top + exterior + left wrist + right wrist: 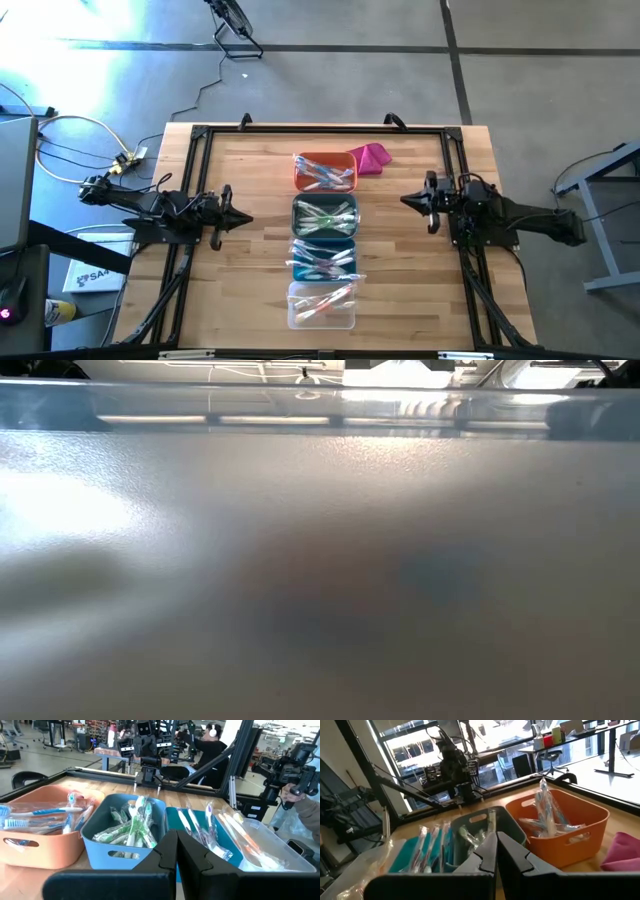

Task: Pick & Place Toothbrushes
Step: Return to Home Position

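Note:
Toothbrushes in clear wrappers lie sorted in a row of bins down the table's middle. Blue-and-white ones (325, 176) fill the orange bin (297, 172), green ones (134, 822) the grey bin (296, 215). More lie in the teal bin (295, 262), and orange ones (325, 300) in the clear bin (292, 312). My left gripper (245, 218) hovers shut and level left of the bins. My right gripper (405, 200) hovers shut and level on their right. Neither holds anything.
A magenta cloth lump (372, 157) lies beside the orange bin's far right corner. A black frame (320, 128) runs around the table. Bare wood lies between each gripper and the bins. Beyond the table a person (210, 745) sits. The low view shows only a blurred grey surface.

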Motion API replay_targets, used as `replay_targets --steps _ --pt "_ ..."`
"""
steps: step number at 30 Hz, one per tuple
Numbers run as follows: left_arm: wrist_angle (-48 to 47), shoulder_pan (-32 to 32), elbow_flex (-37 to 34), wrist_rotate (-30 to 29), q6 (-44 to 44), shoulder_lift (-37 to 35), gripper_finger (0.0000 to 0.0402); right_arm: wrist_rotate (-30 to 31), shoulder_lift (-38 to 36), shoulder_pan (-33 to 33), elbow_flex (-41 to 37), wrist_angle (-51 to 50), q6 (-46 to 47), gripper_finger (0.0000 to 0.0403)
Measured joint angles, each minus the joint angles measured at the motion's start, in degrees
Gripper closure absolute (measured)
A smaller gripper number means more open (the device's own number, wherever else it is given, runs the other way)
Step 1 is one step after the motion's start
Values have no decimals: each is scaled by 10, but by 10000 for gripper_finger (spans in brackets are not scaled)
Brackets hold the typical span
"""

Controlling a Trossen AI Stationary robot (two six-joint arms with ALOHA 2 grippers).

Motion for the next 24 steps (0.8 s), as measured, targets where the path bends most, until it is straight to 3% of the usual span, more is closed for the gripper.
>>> replay_targets --steps 4,10,24 --pt "0 0 0 0 15 0 401 2 13 0 0 -1 0 400" --pt "0 0 0 0 20 0 401 53 37 0 -1 -5 -2 400" --pt "-1 0 0 -11 174 0 401 55 53 0 -1 -5 -27 400"
